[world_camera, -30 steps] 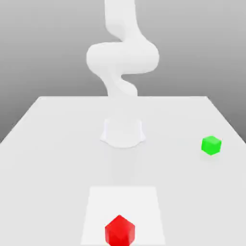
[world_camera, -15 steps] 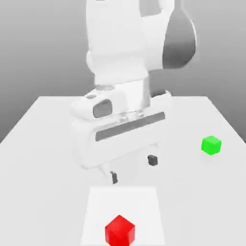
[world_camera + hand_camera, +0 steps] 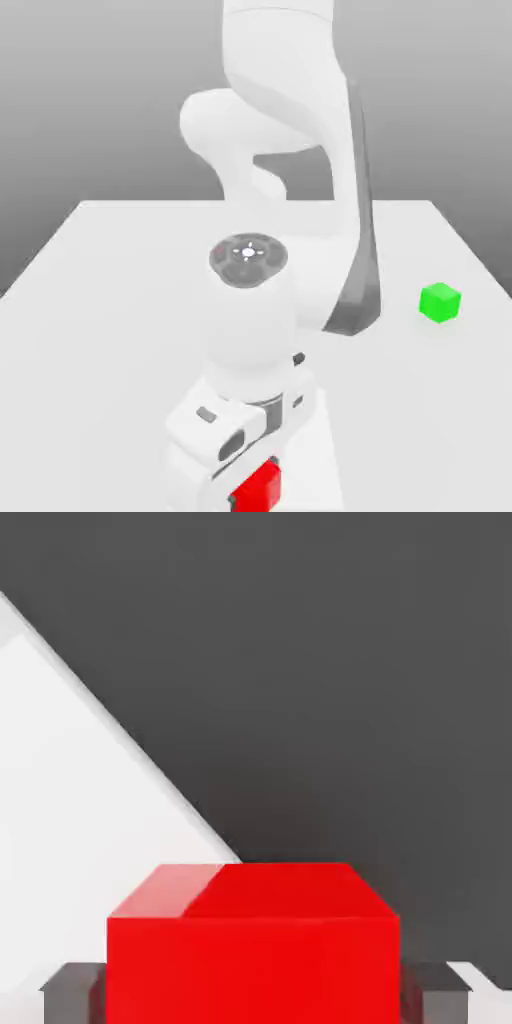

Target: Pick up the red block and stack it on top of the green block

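Exterior view: we're low over the red block (image 3: 257, 487) at the table's (image 3: 90, 300) near edge; green block (image 3: 440, 302) sits well apart, toward the exterior view's right.

Hand view: fingers (image 3: 70, 990) flank the red block (image 3: 253, 952). Can't tell if the gripper's (image 3: 255, 990) clamped. Grasp step; next: confirm grip, lift.

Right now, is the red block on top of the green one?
No, the red block sits under the hand while the green block stands apart.

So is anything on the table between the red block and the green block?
Nothing visible. The gripper is down at the red block, with a dark finger on either side of it. The bare table runs from there to the green block, at the exterior view's right.
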### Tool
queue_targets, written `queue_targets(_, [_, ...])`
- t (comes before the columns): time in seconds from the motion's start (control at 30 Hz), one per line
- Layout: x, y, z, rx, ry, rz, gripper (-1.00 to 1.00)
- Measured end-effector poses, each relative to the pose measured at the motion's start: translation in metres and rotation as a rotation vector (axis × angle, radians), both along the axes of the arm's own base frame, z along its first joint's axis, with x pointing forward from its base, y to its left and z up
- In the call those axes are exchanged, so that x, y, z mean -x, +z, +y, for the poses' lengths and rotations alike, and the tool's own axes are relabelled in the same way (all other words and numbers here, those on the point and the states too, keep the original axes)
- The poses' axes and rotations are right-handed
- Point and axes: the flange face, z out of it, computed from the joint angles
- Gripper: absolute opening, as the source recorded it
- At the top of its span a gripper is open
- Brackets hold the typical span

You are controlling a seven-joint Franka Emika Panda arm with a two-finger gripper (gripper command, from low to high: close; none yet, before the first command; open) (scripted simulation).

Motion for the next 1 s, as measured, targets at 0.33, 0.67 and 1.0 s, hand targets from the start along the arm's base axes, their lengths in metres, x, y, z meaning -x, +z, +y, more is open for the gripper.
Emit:
queue_targets(0.33, [0.017, 0.062, 0.060, -0.026, 0.050, 0.013, -1.00])
queue_targets(0.67, [0.219, 0.086, 0.313, -0.059, 0.413, 0.063, -1.00])
queue_targets(1.0, [0.403, 0.085, 0.348, -0.001, 0.603, 0.001, -1.00])
